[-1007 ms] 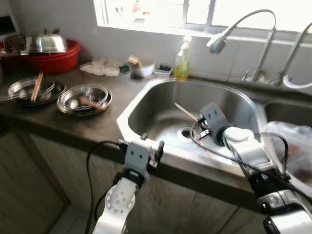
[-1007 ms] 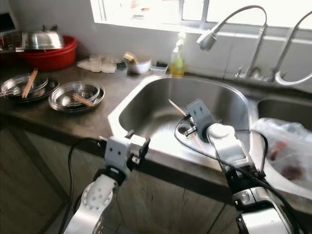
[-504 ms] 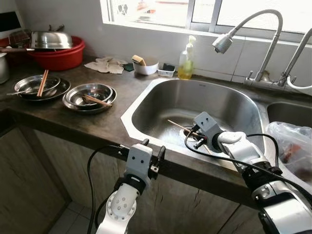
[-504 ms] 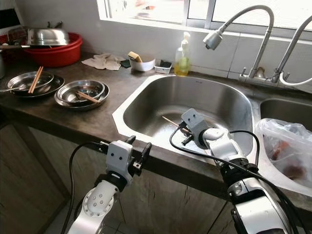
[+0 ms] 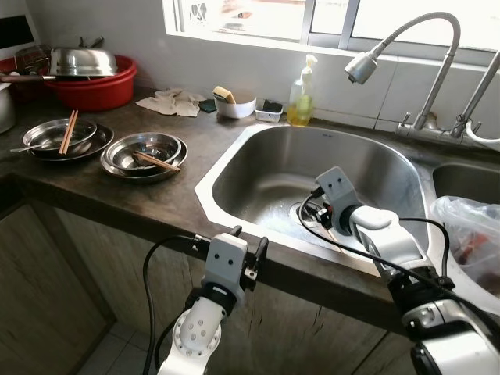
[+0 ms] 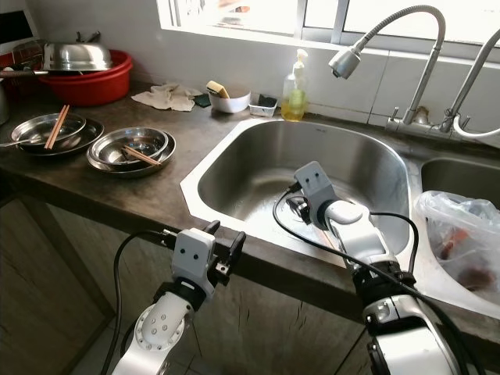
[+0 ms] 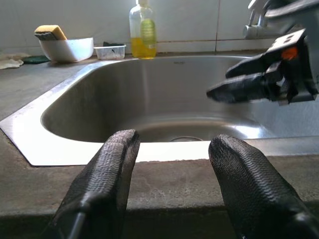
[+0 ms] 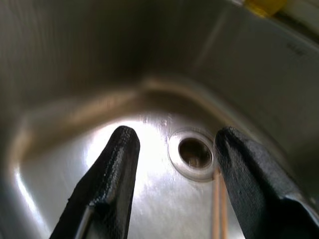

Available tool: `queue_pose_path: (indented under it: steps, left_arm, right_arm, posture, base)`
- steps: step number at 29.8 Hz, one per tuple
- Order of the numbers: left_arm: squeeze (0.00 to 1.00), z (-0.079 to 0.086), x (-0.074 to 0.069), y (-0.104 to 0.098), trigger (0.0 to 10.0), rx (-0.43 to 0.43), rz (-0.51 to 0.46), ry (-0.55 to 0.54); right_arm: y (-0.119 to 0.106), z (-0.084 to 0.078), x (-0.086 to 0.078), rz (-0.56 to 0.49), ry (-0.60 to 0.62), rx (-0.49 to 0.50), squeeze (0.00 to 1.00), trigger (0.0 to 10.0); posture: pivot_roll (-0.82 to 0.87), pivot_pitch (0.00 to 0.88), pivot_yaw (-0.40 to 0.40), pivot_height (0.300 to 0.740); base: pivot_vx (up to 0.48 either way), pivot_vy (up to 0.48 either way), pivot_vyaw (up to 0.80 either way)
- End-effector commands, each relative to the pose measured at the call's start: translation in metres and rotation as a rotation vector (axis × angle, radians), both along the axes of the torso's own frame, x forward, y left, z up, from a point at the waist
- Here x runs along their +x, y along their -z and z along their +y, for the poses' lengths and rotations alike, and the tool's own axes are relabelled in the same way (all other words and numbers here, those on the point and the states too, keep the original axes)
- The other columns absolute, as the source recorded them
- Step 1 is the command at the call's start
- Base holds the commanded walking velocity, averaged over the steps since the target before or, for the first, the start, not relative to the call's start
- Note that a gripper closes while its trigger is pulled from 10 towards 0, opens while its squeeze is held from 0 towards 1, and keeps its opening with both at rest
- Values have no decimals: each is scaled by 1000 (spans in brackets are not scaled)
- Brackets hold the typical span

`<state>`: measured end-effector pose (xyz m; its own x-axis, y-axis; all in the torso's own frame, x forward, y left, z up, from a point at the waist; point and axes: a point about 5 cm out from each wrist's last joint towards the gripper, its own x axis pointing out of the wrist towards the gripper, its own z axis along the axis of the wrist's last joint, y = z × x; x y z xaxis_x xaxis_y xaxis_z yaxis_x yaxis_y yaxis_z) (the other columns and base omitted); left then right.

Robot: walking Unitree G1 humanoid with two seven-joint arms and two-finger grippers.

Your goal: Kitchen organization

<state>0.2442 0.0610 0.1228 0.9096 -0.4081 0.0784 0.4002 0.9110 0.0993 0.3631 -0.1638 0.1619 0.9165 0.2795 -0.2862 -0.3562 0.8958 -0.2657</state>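
There, the right gripper (image 8: 172, 149) hung inside the sink (image 5: 234, 152) above the drain (image 8: 193, 153), fingers apart, chopsticks (image 8: 218, 209) lying beside; left gripper (image 7: 172, 159) spread empty at the counter edge (image 7: 149, 179).

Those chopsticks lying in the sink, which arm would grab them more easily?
Probably the right. The right gripper is already down inside the sink, open, with the chopsticks just beyond its fingers beside the drain. The left gripper hangs outside the counter edge.

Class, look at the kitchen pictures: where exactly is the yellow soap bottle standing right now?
The soap bottle stands on the counter behind the sink, under the window, just right of a small white bowl holding a sponge.
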Motion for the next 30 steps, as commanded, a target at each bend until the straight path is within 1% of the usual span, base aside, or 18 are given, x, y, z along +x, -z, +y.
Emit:
queue_pose_path:
  steps: [1,2,4,6,7,8,10,11,13,16,17,18,19,20,21,23,27,30]
  left_arm:
    - [0,-1,-2,-3,10000,-2,-5,4]
    - [0,-1,-2,-3,10000,0,-5,2]
    - [0,1,-2,-3,10000,-1,-3,-3]
    - [0,2,-3,-3,10000,0,-3,-5]
    - [0,3,-4,-3,10000,0,-2,-5]
    - [0,3,-6,-2,10000,1,2,-4]
    - [0,3,-7,-2,10000,1,7,-3]
    - [0,2,-9,-1,10000,2,13,3]
    - [0,2,-11,0,10000,4,19,8]
    - [0,1,-15,2,10000,8,29,39]
    - [0,2,-19,3,10000,17,32,63]
    - [0,2,-19,3,10000,17,32,63]
    - [0,2,-22,3,10000,22,34,77]
    - [0,3,-26,4,10000,30,40,102]
    - [0,3,-28,5,10000,31,45,115]
    - [0,3,-31,6,10000,30,51,132]
    - [0,2,-33,6,10000,33,51,138]
    - [0,2,-33,6,10000,31,50,139]
  right_arm:
    - [-23,2,-11,-162,26,115,0,10000]
    - [-25,3,-13,-182,32,137,0,10000]
    - [-33,1,-24,-268,69,158,0,10000]
    - [-35,1,-31,-303,92,177,0,10000]
    - [-37,2,-36,-325,98,216,0,10000]
    - [-36,2,-49,-375,109,272,0,10000]
    - [-33,3,-61,-407,111,282,0,10000]
    - [-28,3,-71,-418,120,303,0,10000]
    - [-24,3,-76,-411,138,328,0,10000]
    - [-16,5,-91,-417,135,334,0,10000]
    - [-10,9,-101,-403,130,347,0,10000]
    - [-10,9,-101,-403,130,347,0,10000]
    - [-6,12,-106,-389,125,354,0,10000]
    - [2,18,-118,-356,112,365,0,10000]
    - [6,21,-122,-342,106,369,0,10000]
    - [12,26,-127,-313,103,379,0,10000]
    - [16,34,-130,-296,95,393,0,10000]
    - [17,35,-129,-293,101,393,0,10000]
  posture:
    - [5,0,-68,740]
    - [5,0,-68,740]
    - [0,0,-66,740]
    - [-1,0,-59,740]
    - [-3,0,-59,740]
    - [-4,0,-58,740]
    - [-2,0,-56,740]
    - [-1,0,-53,740]
    - [-1,0,-53,740]
    - [0,0,-48,740]
    - [0,0,-48,740]
    - [0,0,-48,740]
    - [0,0,-48,740]
    - [-3,0,-42,740]
    - [-3,0,-42,740]
    - [-3,0,-42,740]
    - [-2,0,-43,740]
    - [-1,0,-44,740]
  base:
    - [0,0,0]
    - [0,0,0]
    - [0,0,0]
    - [0,0,0]
    - [0,0,0]
    - [0,0,0]
    - [0,0,0]
    - [0,0,0]
    - [0,0,0]
    - [0,0,0]
    - [0,0,0]
    - [0,0,0]
    - [0,0,0]
    - [0,0,0]
    - [0,0,0]
    - [0,0,0]
    - [0,0,0]
    - [0,0,0]
